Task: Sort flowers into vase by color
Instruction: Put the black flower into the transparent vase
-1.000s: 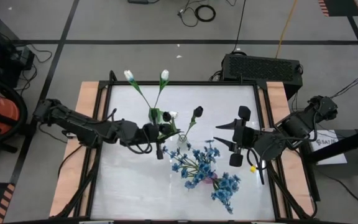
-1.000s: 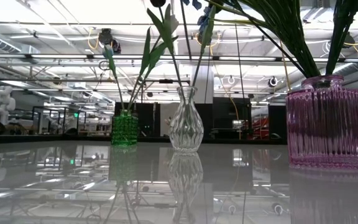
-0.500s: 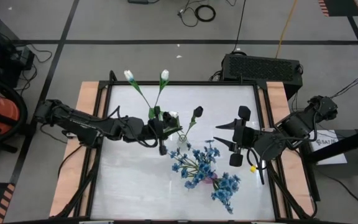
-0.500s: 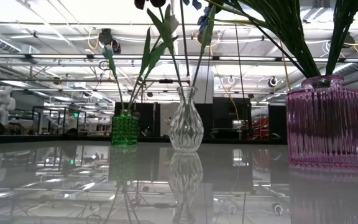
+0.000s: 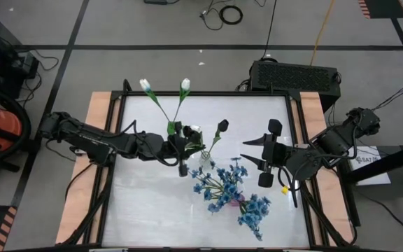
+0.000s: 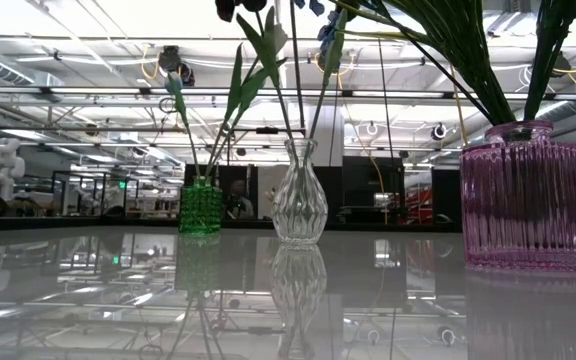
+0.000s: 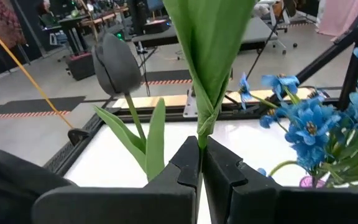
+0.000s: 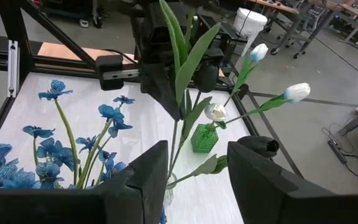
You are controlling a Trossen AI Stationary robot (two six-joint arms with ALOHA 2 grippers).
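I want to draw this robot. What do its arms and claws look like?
Both arms are dark, nearly black, built of chunky jointed sections with black cables looping beside them. The left gripper and right gripper each end in two black fingers that taper to a point. I see a small yellow tag by the right arm.

– where do the vases stand?
– three on the table [image 5: 138, 203]: one vase [image 6: 201, 207] left, a second vase [image 6: 300, 192] middle, a third vase [image 6: 526, 195] right and nearest in the low view.

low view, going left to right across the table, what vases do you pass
green vase → clear vase → pink vase
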